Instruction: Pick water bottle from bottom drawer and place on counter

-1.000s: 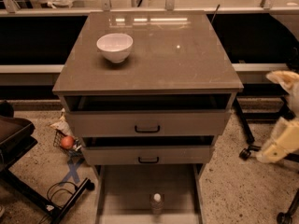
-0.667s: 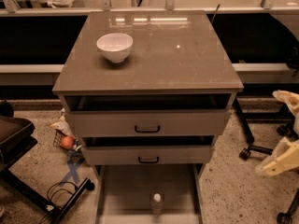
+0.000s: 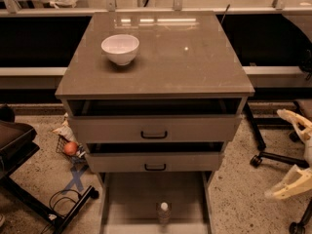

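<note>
The water bottle (image 3: pixel 164 212) stands upright, white cap up, near the front edge of the pulled-out bottom drawer (image 3: pixel 129 199). The counter (image 3: pixel 165 62) is the cabinet's glossy top and carries a white bowl (image 3: pixel 120 48) at its left rear. My gripper (image 3: pixel 298 152) is at the right edge of the view, beside the cabinet at drawer height, well to the right of the bottle. Its two cream fingers (image 3: pixel 291 118) stand wide apart with nothing between them.
The two upper drawers with black handles (image 3: pixel 154 135) are slightly ajar. A black office-chair base (image 3: pixel 273 157) stands right of the cabinet. A dark stand (image 3: pixel 19 145), cables (image 3: pixel 61 201), a small wire basket with an orange ball (image 3: pixel 71 148) and a blue tape cross (image 3: pixel 75 179) lie at the left.
My gripper has moved downward along the right edge of the view. The bottle, drawers and bowl have not moved.
</note>
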